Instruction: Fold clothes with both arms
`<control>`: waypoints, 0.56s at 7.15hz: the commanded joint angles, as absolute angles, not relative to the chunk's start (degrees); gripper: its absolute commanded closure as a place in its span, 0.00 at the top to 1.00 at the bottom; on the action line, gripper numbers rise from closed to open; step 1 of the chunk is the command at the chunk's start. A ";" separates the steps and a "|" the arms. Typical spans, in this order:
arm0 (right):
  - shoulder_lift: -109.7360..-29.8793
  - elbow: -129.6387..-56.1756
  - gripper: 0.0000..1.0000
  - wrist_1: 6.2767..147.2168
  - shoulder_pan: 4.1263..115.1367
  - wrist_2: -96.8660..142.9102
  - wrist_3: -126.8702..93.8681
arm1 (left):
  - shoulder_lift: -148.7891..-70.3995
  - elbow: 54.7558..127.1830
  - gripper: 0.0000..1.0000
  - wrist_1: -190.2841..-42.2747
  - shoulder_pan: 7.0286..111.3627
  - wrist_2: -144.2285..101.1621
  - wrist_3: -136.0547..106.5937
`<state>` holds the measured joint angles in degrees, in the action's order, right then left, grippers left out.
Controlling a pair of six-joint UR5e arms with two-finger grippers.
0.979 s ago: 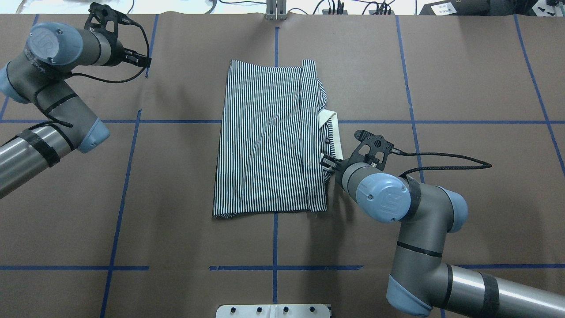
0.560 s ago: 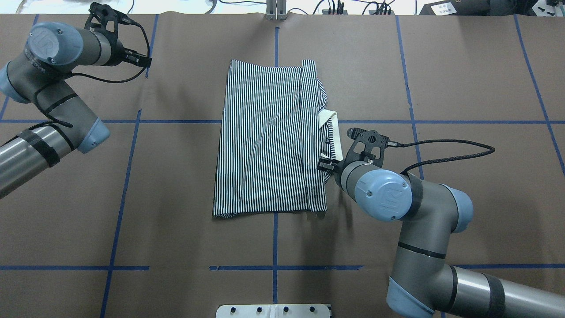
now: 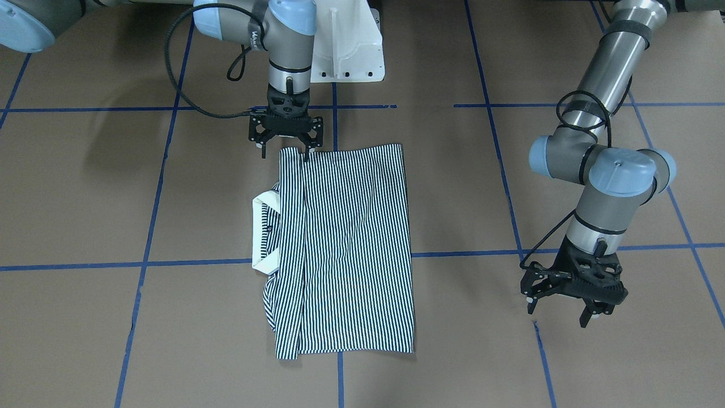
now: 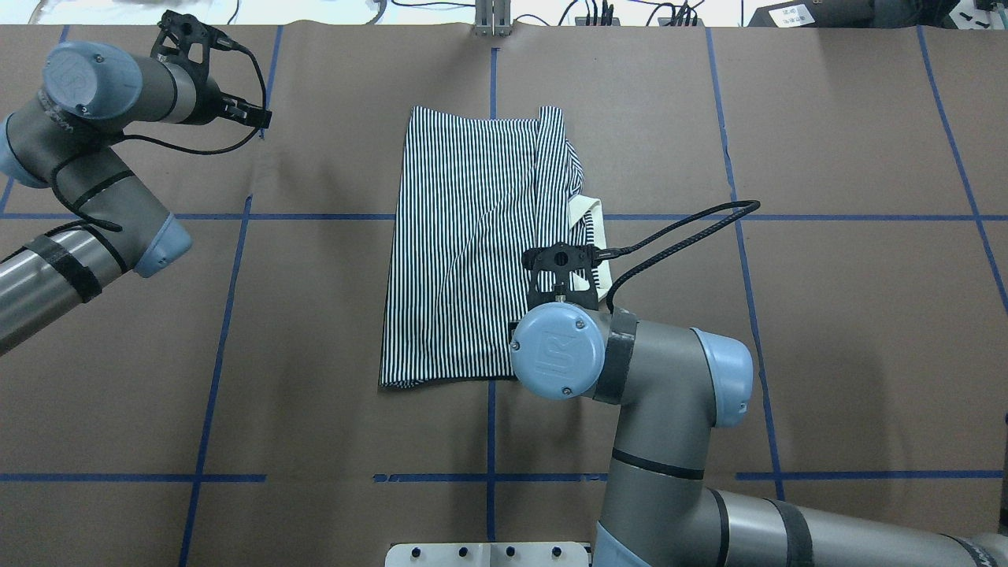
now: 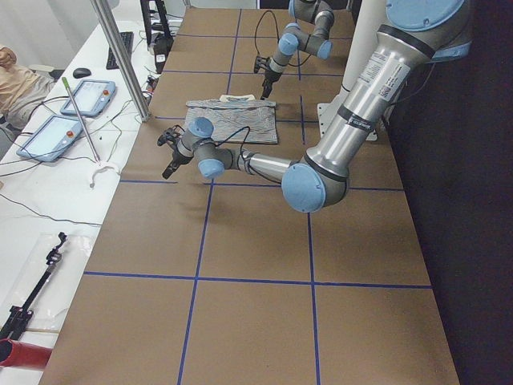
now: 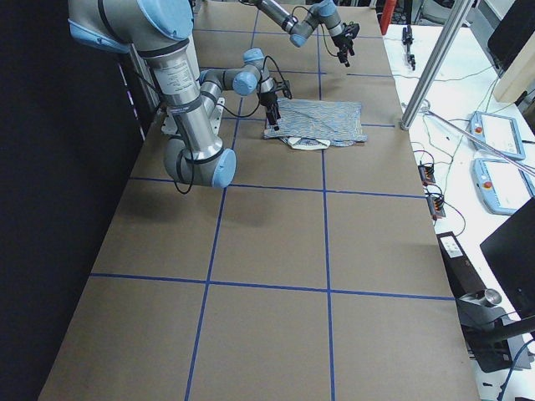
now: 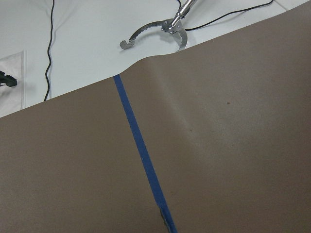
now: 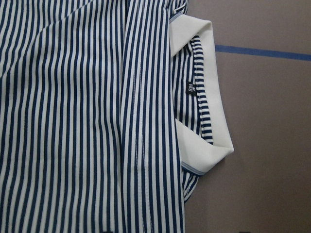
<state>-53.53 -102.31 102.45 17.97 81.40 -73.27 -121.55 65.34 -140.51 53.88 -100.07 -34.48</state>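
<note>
Two arms reach over a brown counter [image 4: 827,354] marked with blue tape lines [image 4: 220,315]. Taking the overhead view as a clock face, the striped polo shirt [image 4: 472,236] lies flat at the counter's centre, folded into a tall rectangle with its long edges running from 12 to 6 o'clock. Its cream collar [image 3: 263,232] sticks out from the shirt's 3 o'clock edge, and the right wrist view shows a small dark label [image 8: 190,89] inside the neck.

The right arm [image 4: 669,378] bends in from 5 o'clock, its wrist over the shirt's 5 o'clock corner. In the front-facing view the right tool [image 3: 285,152] points straight down there with its fingers spread apart and nothing between them. One fingertip [image 3: 307,154] is at the shirt's edge and the other is over bare counter just beside the cloth. Whether either one touches cannot be told.

The left arm [image 4: 102,189] is at 10 o'clock, well apart from the shirt. The left tool [image 3: 558,314] hangs above bare counter, fingers apart and empty.
</note>
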 commanded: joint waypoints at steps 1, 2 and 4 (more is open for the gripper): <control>-52.21 -99.59 0.57 104.50 15.92 81.65 -63.84 | -121.46 65.39 1.00 -140.54 53.88 -100.11 -34.54; -51.60 -99.06 0.57 104.50 15.21 81.56 -63.46 | -121.46 65.48 1.00 -140.54 53.88 -100.19 -34.54; -50.98 -97.65 0.51 104.50 14.85 81.30 -59.44 | -121.46 65.48 1.00 -140.54 53.88 -100.20 -34.54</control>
